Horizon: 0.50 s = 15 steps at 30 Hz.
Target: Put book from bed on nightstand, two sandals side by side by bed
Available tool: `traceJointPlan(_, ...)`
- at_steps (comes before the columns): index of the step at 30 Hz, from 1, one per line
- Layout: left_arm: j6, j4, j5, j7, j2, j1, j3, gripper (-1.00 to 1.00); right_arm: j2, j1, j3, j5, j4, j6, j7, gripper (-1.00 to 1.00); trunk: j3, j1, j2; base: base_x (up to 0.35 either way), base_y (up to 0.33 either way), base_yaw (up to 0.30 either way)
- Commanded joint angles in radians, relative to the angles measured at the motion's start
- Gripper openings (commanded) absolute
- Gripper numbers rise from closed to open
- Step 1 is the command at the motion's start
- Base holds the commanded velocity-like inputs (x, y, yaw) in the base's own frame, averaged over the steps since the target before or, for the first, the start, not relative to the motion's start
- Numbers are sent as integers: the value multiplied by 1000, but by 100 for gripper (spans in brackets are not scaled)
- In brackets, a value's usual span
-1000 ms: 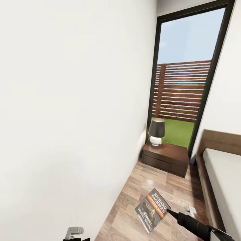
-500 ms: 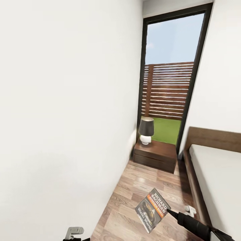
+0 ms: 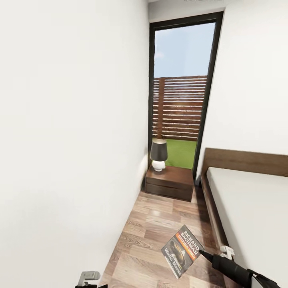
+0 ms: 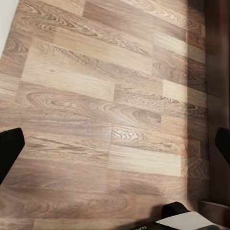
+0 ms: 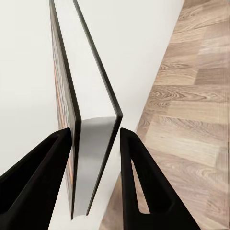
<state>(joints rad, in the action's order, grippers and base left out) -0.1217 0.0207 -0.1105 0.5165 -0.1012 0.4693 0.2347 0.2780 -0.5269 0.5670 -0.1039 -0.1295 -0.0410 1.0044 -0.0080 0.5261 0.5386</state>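
Book (image 3: 182,251) sits clamped between your right tool's (image 5: 93,139) fingers, held over the floor (image 3: 156,228), nightstand (image 3: 169,183) ahead; your left tool (image 4: 115,148) hangs spread wide.

— How is the light?

— Bright and even. Daylight comes through the tall window (image 3: 182,92), and the white wall (image 3: 68,132) is almost blown out, with no texture left on it.

— Any shadows?

— Soft ones. A dark band lies on the plank floor (image 3: 160,232) along the bed frame (image 3: 211,212), seen also in the left wrist view. The floor carries a faint sheen near the nightstand (image 3: 169,183).

— Sharpness?

— The head view is slightly soft, with vertical lines leaning towards the edges. The right wrist view is crisp on the book (image 5: 91,143).
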Motion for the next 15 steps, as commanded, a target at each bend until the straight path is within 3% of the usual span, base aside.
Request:
traceJointPlan(1,-6,-1,-11,2,0,1,8,100,0,-1,14,-9,-1,-4,3,-100,-1,0,1,0,0,-283)
traceJointPlan(15,-6,-1,-11,2,0,1,8,100,0,-1,14,-9,-1,-5,3,-100,-1,0,1,12,0,-283)
